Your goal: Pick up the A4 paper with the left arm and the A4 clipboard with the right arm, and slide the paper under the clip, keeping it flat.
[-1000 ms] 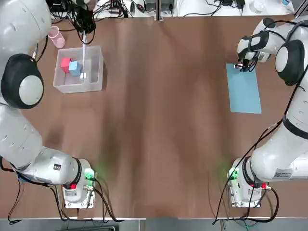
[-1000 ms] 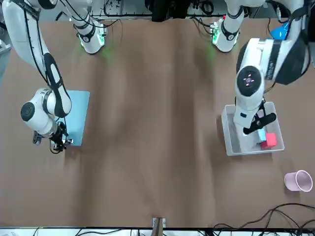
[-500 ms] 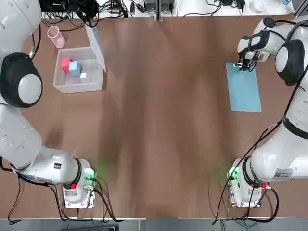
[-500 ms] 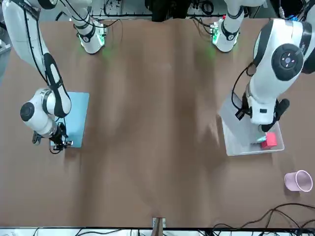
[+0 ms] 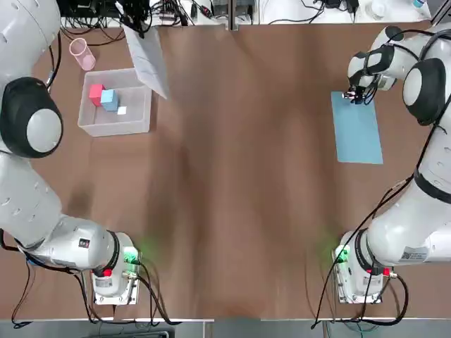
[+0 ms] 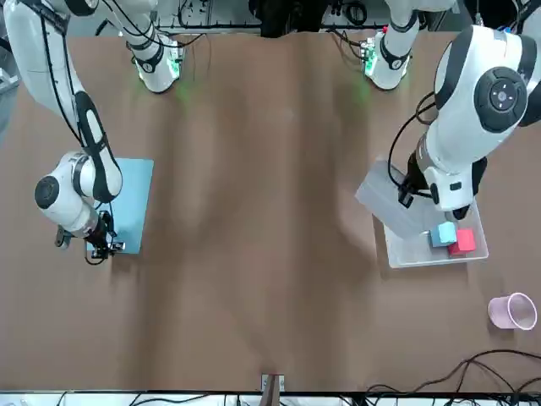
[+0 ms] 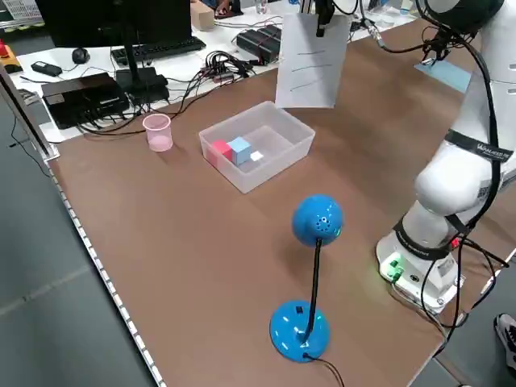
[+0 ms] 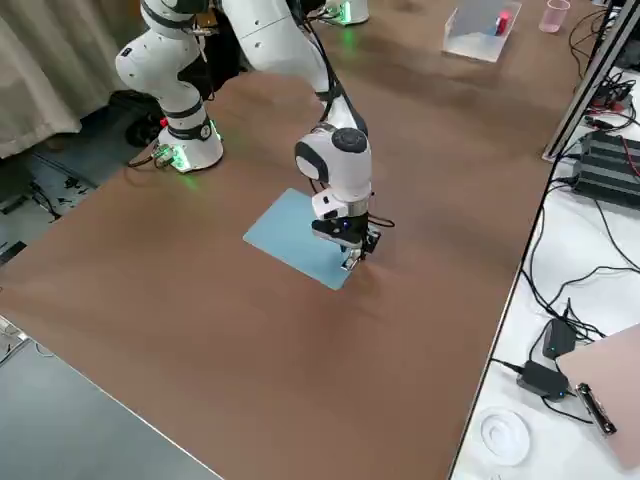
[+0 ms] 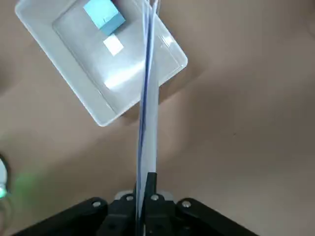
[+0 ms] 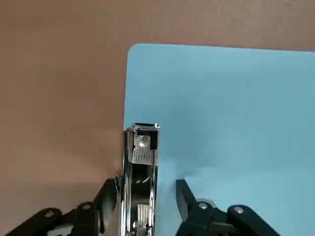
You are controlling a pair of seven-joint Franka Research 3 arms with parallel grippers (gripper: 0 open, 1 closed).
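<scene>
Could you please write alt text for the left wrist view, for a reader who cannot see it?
The left gripper is shut on the A4 paper, seen edge-on, hanging above the brown table. Behind it sits a clear plastic bin holding a blue block.

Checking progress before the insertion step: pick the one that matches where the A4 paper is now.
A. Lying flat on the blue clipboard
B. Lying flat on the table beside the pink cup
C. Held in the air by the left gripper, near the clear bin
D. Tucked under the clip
C: the A4 paper hangs from the left gripper, shut on its top edge, above the table near the clear bin, far from the clipboard.
</scene>
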